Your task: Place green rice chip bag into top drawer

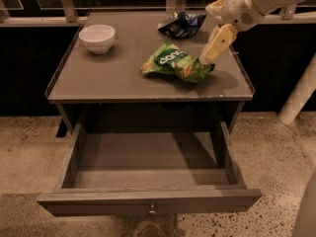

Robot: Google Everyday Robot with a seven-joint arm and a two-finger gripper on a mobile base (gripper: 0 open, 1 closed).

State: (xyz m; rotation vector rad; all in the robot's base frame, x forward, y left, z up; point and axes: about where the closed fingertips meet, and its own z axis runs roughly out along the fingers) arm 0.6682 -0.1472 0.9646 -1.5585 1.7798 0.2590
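Observation:
The green rice chip bag lies flat on the grey table top, right of centre. My gripper comes in from the upper right on a white arm; its tan fingers point down at the bag's right end, just above it. The top drawer is pulled fully out below the table top, and nothing shows inside it. Its small round knob is on the front panel.
A white bowl stands at the table's back left. A dark blue-black snack bag lies at the back, behind the green bag. A white post stands to the right on the speckled floor.

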